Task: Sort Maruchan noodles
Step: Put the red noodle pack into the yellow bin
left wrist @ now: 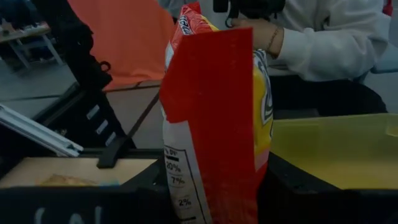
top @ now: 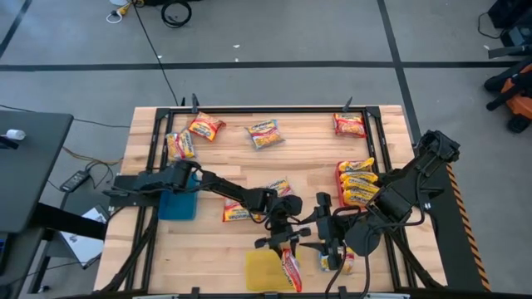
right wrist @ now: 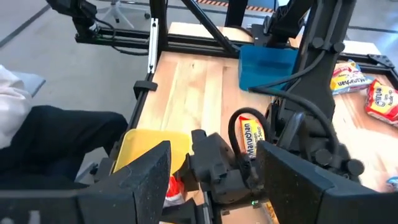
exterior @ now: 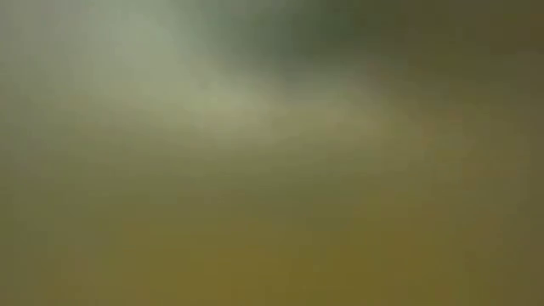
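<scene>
Your left gripper [top: 288, 249] is clamped on a red noodle packet [left wrist: 214, 124] over the yellow tray [top: 264, 271]. Right gripper [top: 332, 249] spread open just beside, crowding it; blue tray [top: 178, 205] well clear.

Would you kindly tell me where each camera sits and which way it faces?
High view: overhead, straight down on the table; both arms, left end effector, right end effector.
Low view: table height; only blur shows.
Left wrist view: on the left wrist, facing its gripped red packet, yellow tray, a person's hand beyond.
Right wrist view: on the right wrist, past open fingers toward the blue tray.
Shared: high and wrist views show the yellow tray.
</scene>
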